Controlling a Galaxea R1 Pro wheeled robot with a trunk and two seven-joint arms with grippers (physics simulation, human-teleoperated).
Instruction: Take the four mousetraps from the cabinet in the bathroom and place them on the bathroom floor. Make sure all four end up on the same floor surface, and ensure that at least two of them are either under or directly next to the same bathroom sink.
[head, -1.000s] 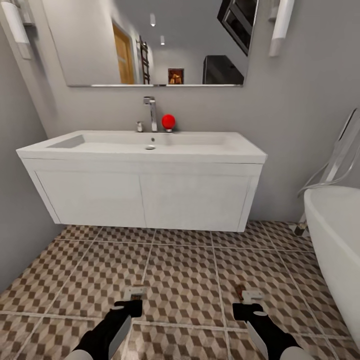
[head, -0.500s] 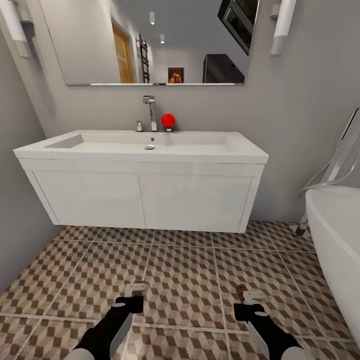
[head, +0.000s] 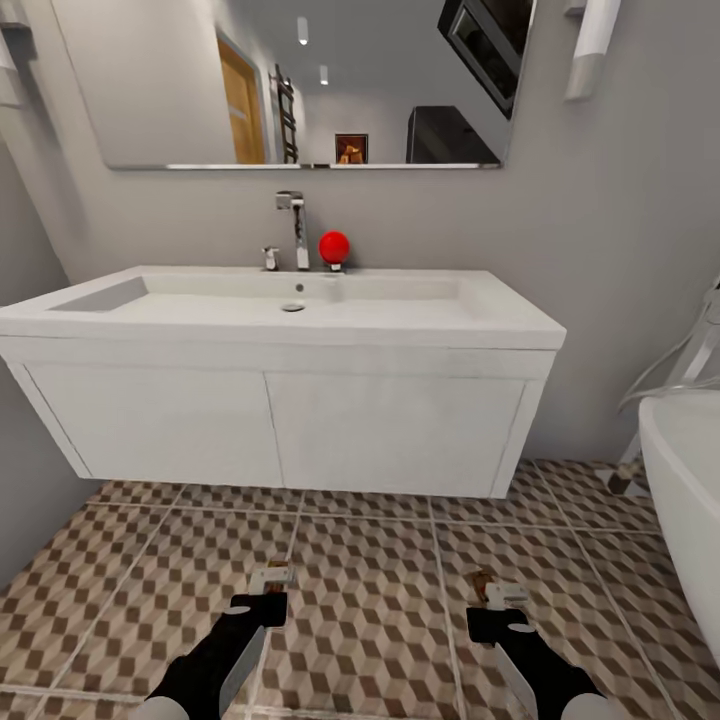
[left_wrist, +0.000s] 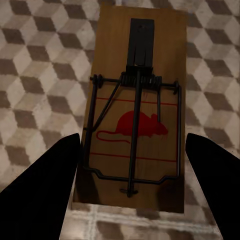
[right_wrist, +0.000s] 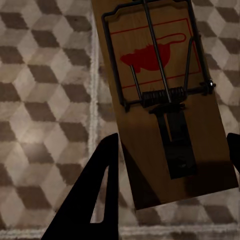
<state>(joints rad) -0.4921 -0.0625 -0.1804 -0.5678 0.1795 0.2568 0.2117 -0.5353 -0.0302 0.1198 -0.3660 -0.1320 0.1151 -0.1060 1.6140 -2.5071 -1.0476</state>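
Both arms are hanging low over the bathroom floor, the left gripper and right gripper each clamping a mousetrap (red mouse print, no readable writing). Neither is lying down yet; the sink is standing just ahead.

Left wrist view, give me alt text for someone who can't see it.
A wooden mousetrap with a red mouse print and a black wire spring bar sits between the two dark fingers of the left gripper. Behind it lies the bathroom floor, tiled in a brown, beige and grey cube pattern.
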